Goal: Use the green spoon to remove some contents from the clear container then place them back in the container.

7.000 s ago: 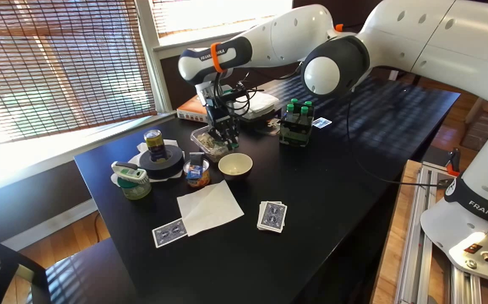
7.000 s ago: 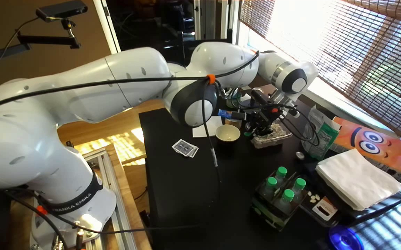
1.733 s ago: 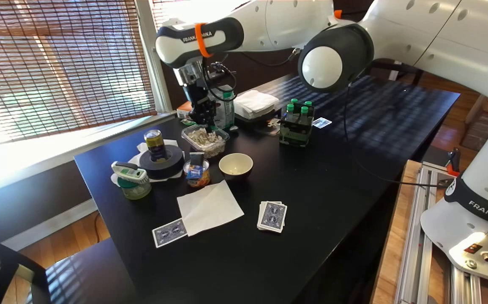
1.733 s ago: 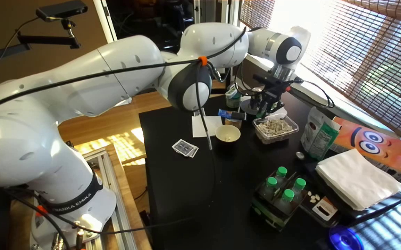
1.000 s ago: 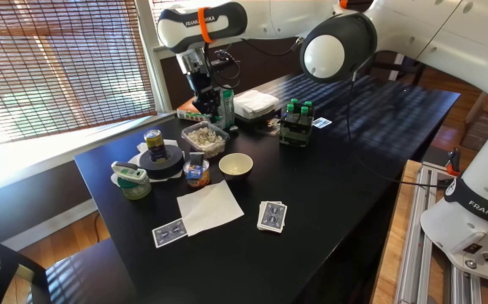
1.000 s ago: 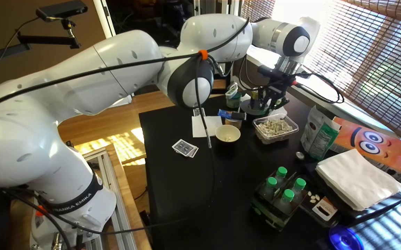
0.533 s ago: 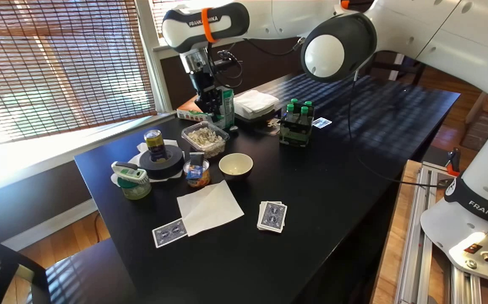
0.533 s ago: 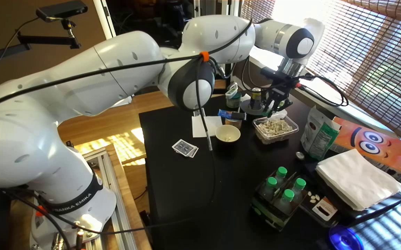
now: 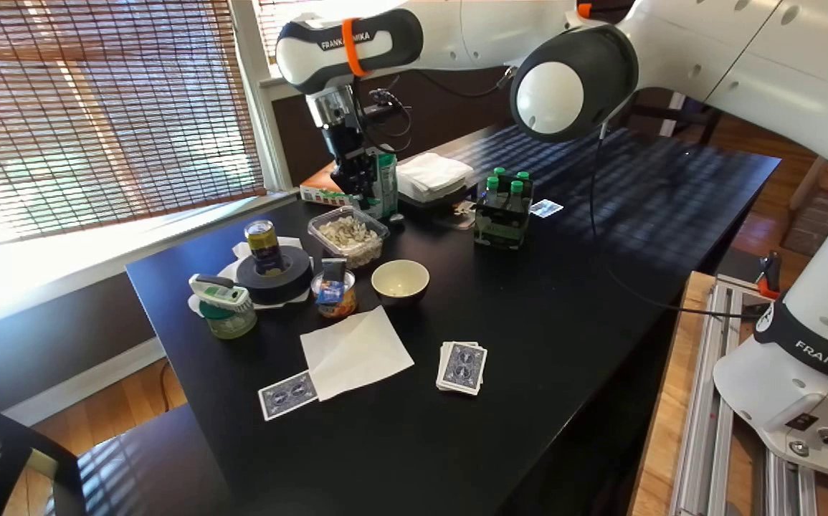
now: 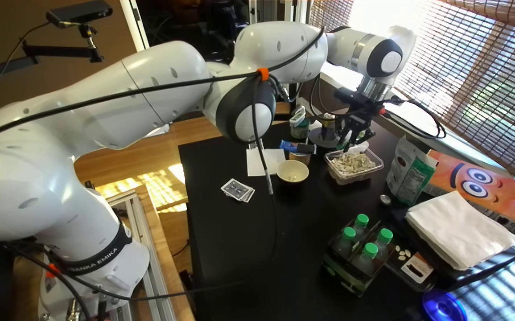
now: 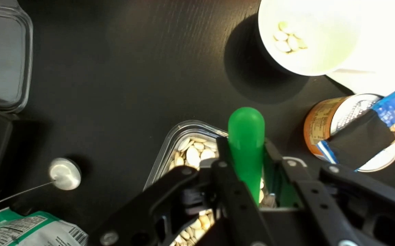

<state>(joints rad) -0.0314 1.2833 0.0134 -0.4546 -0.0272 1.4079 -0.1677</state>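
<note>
On a black table (image 10: 235,240) beside bright window blinds (image 9: 98,107), holds the green spoon (image 11: 247,135) pinched in the gripper (image 11: 247,150), near and apparently above the rim of the clear container (image 10: 346,179), filled with pale seeds (image 11: 194,155) and set close to a bowl (image 10: 286,167) bearing a few more. Looks light and stiff, probably slick enough to twist under load; likely best gripped squarely across the handle, just behind the scoop. Hard to tell scoop from handle.
</note>
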